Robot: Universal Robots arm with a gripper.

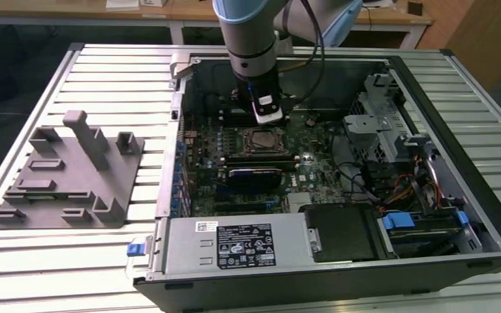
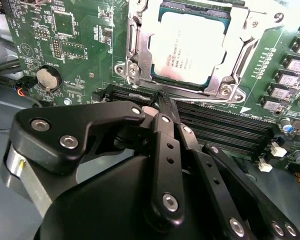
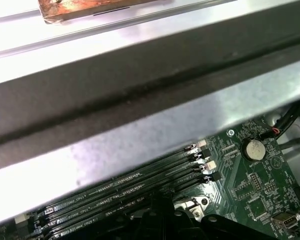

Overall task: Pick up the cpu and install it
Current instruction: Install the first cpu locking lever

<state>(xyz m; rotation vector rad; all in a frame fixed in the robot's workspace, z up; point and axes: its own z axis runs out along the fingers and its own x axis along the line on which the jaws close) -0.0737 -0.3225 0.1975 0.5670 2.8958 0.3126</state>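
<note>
The cpu (image 2: 190,45), a flat square chip with a silver-grey top, lies in the motherboard socket inside a shiny metal frame (image 2: 135,55). In the exterior view the cpu (image 1: 263,139) sits mid-board inside the open computer case. My gripper (image 2: 161,99) hangs just beside the socket, over the black memory slots (image 2: 225,127). Its black fingers (image 2: 165,145) meet at the tips, shut, with nothing between them. In the exterior view the gripper (image 1: 268,119) stands just behind the socket, under the arm's wrist.
The case wall (image 3: 140,130) rises close behind the memory slots (image 3: 140,182). A coin battery (image 2: 47,78) sits on the board. A power supply box (image 1: 233,244) and drive cages (image 1: 390,137) fill the case's front and the exterior view's right. A grey fixture (image 1: 68,176) stands on the slatted table.
</note>
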